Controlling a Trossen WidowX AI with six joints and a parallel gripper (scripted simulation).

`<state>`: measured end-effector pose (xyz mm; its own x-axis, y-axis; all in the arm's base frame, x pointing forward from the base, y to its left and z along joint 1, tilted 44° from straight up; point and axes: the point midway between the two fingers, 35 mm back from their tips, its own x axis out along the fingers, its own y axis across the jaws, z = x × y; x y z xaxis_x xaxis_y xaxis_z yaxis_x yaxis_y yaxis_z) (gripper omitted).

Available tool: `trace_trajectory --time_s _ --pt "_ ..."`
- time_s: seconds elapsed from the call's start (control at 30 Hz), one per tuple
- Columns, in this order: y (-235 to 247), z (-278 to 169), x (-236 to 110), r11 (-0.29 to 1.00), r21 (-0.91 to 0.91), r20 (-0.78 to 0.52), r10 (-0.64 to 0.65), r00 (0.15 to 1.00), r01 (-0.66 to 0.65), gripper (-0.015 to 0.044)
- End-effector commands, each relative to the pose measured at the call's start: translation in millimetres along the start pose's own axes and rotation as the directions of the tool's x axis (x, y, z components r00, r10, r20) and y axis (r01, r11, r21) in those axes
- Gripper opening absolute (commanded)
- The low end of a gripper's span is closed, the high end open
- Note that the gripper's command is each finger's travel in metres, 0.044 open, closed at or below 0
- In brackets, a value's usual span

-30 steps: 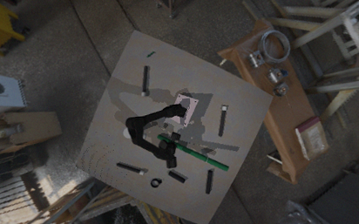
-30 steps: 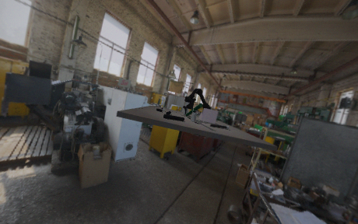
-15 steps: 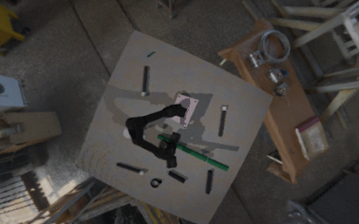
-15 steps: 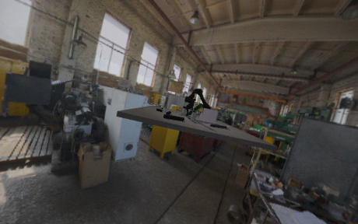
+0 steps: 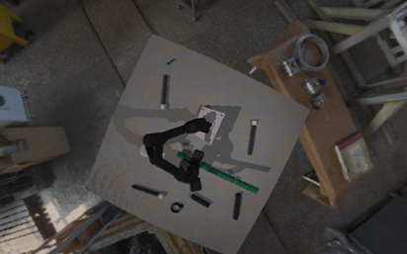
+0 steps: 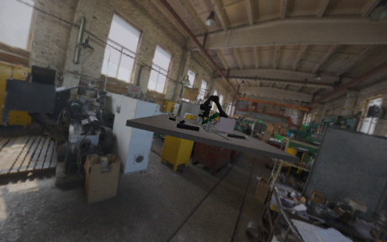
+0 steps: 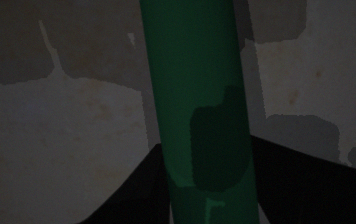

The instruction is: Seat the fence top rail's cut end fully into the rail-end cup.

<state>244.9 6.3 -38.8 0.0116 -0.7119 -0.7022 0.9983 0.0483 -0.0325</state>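
Note:
The green top rail (image 5: 222,175) (image 7: 192,95) slants over the grey table (image 5: 272,113) (image 6: 235,143), from near the middle toward the front right corner. It shows as a small green bar in the exterior view (image 6: 214,116). My gripper (image 5: 196,159) (image 7: 198,145) is shut on the rail near its upper left end. In the wrist view the black fingers press both sides of the rail. The black arm (image 5: 157,146) (image 6: 209,105) bends over the table's middle. I cannot make out the post, brace band or end cup.
Several black rods lie on the table, among them one at the back (image 5: 164,90), one at the right (image 5: 252,136) and one at the front (image 5: 238,206). A black ring (image 5: 179,205) lies near the front edge. A wooden bench (image 5: 323,139) with fittings stands to the right.

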Motion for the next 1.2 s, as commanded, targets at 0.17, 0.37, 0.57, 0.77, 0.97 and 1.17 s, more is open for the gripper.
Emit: trace_trajectory --time_s 0.17,0.37,0.57,0.77,0.97,1.17 --pt "1.2 16.5 -31.0 1.0 -0.004 0.117 0.002 0.993 -0.002 0.0" --pt "1.8 30.0 -53.2 1.0 -0.004 0.199 0.01 0.98 -0.01 0.0" --pt "2.8 40.5 -71.0 1.0 -0.006 0.26 0.024 0.965 -0.023 0.0" --pt "1.2 37.8 -65.7 1.0 -0.005 0.242 0.013 0.97 -0.012 0.0" --pt "1.3 37.8 -65.7 1.0 -0.005 0.242 0.013 0.97 -0.012 0.0" --pt "1.7 38.1 -66.6 1.0 -0.005 0.242 0.013 0.97 -0.012 0.0"
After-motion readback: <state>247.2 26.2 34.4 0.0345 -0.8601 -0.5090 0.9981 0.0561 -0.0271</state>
